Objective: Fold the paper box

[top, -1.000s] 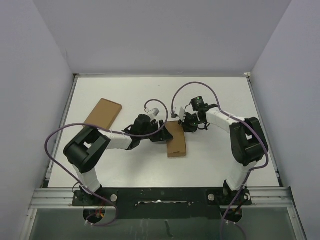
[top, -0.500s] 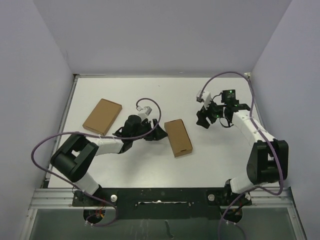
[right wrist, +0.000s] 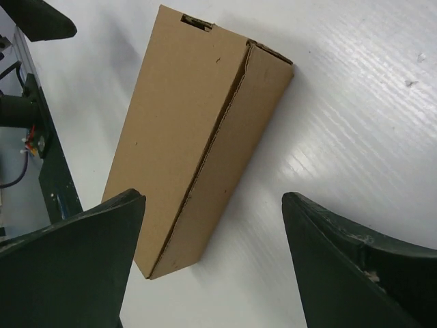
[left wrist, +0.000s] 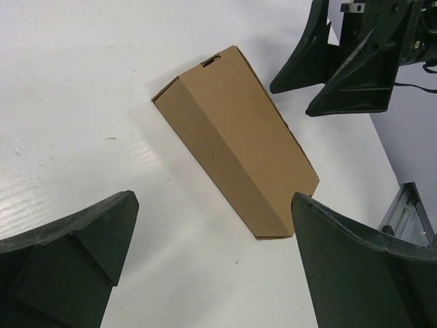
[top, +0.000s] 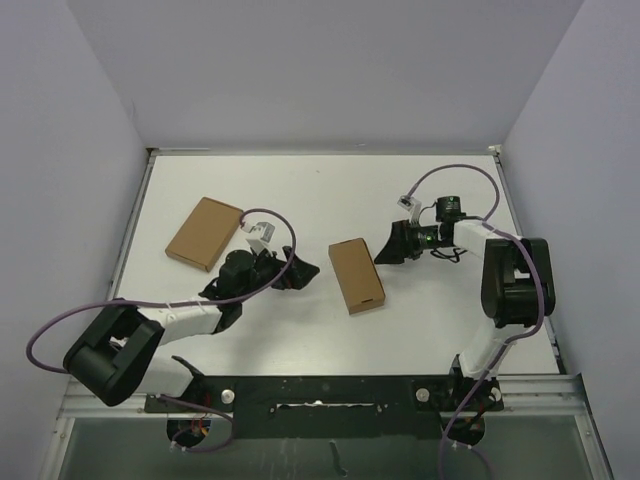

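- White worktop [top: 300, 190] fills the top view, with pale grey walls [top: 330, 70] standing around it.
- The paper box [top: 356, 276], a small narrow carton of plain brown cardboard, lies flat near the middle of the frame, a little tilted.
- The paper box looks folded up already. Its sides are closed, and a flap seems tucked into a small slit [right wrist: 194, 20] at one end.
- The left gripper [top: 300, 277] sits just left of the paper box. Its fingers are spread wide and it holds nothing.
- The right gripper [top: 385, 245] sits near the upper right of the paper box. It is spread wide too, and empty.
- I think both grippers face the paper box from two sides so each camera can see it well, and so they could press it from both sides if needed.
- A wider, flatter brown cardboard rectangle [top: 205, 233] lies in the upper left, well apart. It is likely kept out of the way there.
- No words, labels or brand marks can be seen on anything.
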Tool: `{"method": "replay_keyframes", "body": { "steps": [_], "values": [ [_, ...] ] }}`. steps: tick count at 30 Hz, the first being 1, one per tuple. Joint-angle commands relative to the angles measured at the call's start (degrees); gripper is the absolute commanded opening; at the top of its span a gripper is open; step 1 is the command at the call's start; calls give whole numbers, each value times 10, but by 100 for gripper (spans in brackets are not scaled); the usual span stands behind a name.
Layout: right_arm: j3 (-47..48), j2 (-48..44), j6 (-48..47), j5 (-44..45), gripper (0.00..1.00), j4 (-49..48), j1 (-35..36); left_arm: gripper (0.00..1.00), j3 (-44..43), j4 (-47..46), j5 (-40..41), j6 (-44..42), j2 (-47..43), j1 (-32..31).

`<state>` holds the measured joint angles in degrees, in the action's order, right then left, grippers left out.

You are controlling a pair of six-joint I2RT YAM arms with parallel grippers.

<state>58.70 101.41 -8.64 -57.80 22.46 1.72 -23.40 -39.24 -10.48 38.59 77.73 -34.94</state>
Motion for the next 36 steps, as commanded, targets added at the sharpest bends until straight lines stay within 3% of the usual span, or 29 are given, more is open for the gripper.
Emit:
{"method": "replay_keyframes", "body": {
  "steps": [1,5,10,15,17,24,32,36],
  "values": [
    [23,8,48,-3,83,-5,25,96,3,-80,4,36,13,-6],
    [32,27,54,15,76,4,49,94,0,-98,3,64,49,-15],
    [46,53,58,20,53,25,48,88,-10,-119,-8,113,103,-20],
    [49,69,67,8,26,29,31,87,-16,-154,-4,149,151,-38],
    [49,78,75,-8,20,29,18,88,-20,-172,0,166,169,-48],
    [52,113,87,-49,13,36,-6,98,-44,-227,29,210,228,-86],
    [55,138,88,-51,11,46,-25,98,-86,-267,37,222,271,-101],
    [59,137,79,-24,10,57,-26,92,-116,-266,21,219,284,-103]
  ]
}}
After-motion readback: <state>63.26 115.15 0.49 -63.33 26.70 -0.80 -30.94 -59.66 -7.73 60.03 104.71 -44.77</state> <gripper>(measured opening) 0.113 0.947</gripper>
